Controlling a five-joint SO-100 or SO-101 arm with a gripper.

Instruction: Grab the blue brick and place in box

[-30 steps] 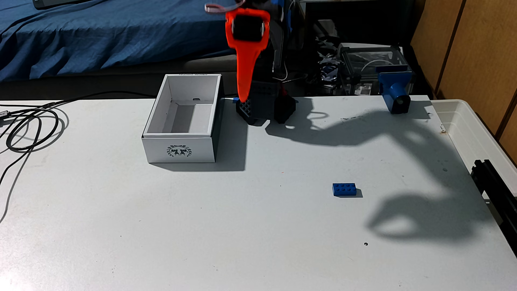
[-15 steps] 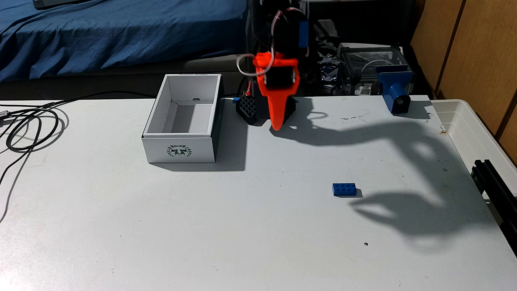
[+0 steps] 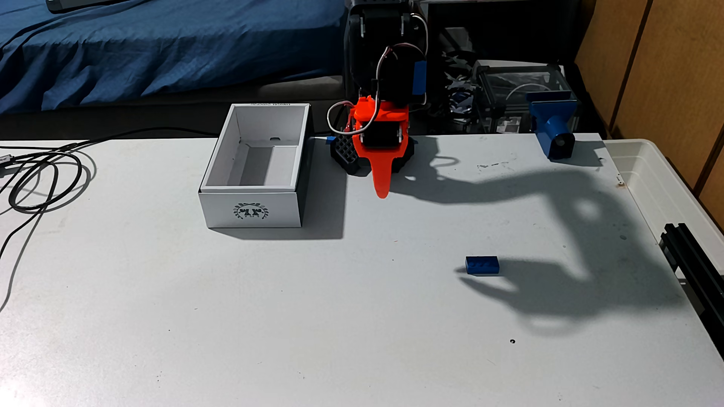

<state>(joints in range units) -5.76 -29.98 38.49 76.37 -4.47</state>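
Note:
The blue brick (image 3: 482,266) lies studs up on the white table, right of centre, inside the arm's shadow. The box (image 3: 219,211), white with a dark wreath emblem on its front, stands open and empty at the back left. My gripper (image 3: 382,193) hangs at the back centre beside the arm's base, its orange finger pointing down well above the table. It is right of the box and well back and left of the brick. The second finger is hidden behind the orange one. The cast shadow shows two prongs apart, with nothing between them.
A coiled black cable (image 3: 43,180) lies at the table's left edge. A blue clamp-like block (image 3: 552,129) sits at the back right corner, with a translucent bin (image 3: 666,188) beside it. A black rail (image 3: 693,266) juts in at the right edge.
The gripper has swung down and to the right from high above the box's right side but is still well above the table. Its shadow has slid left onto the brick.

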